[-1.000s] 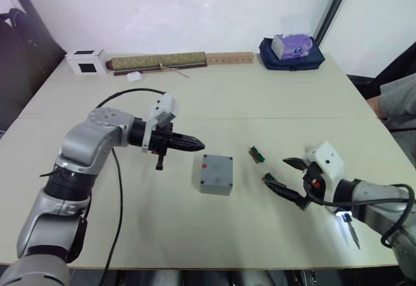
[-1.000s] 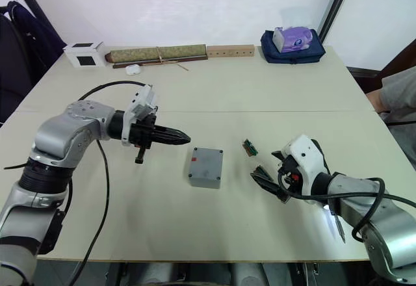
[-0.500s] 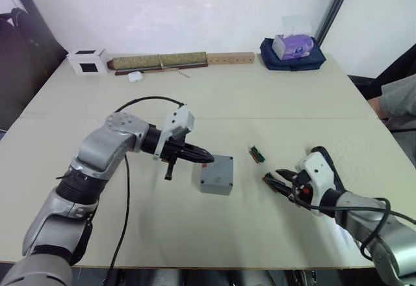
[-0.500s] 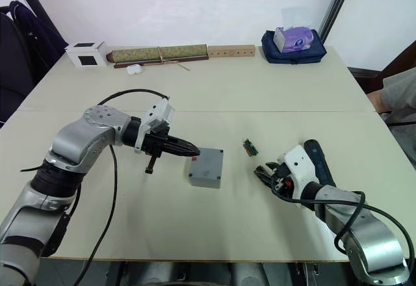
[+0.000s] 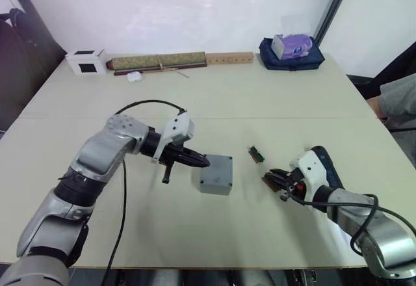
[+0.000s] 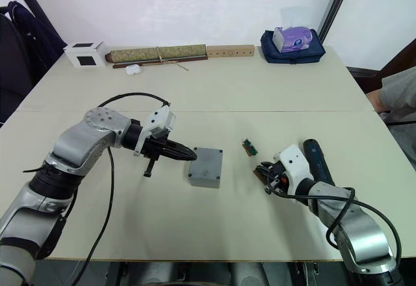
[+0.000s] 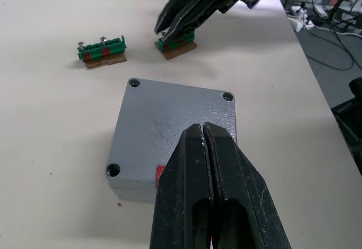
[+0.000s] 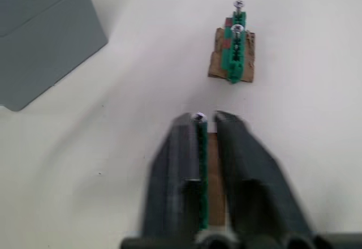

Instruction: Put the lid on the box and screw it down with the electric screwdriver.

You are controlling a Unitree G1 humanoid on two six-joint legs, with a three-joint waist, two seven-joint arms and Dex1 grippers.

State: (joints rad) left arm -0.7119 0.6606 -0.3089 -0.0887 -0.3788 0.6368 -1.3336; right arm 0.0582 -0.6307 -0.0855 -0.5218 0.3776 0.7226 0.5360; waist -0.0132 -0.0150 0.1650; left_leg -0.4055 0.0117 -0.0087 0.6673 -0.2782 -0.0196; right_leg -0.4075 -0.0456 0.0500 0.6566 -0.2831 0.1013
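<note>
The grey box (image 5: 215,182) stands mid-table with the lid (image 7: 169,119) lying on it; corner holes and a red mark show on the lid. My left gripper (image 5: 205,162) is shut, its tips resting over the lid's left edge near the red mark. My right gripper (image 5: 273,178) is shut on a green-brown screw strip (image 8: 202,170) lying on the table right of the box. A second such strip (image 5: 257,154) lies a little farther back. The dark blue electric screwdriver (image 5: 325,164) lies beside my right wrist, partly hidden by the arm.
Along the far edge sit a white cube with a black face (image 5: 86,61), a long rolled mat (image 5: 157,61), a wooden bar (image 5: 229,58) and a blue bag with a purple tissue pack (image 5: 291,51). A person's sleeve (image 5: 400,104) shows at the right edge.
My right gripper moved down and closed from wide open onto the near screw strip. My left gripper swung right from beside the box to the lid's left edge.
</note>
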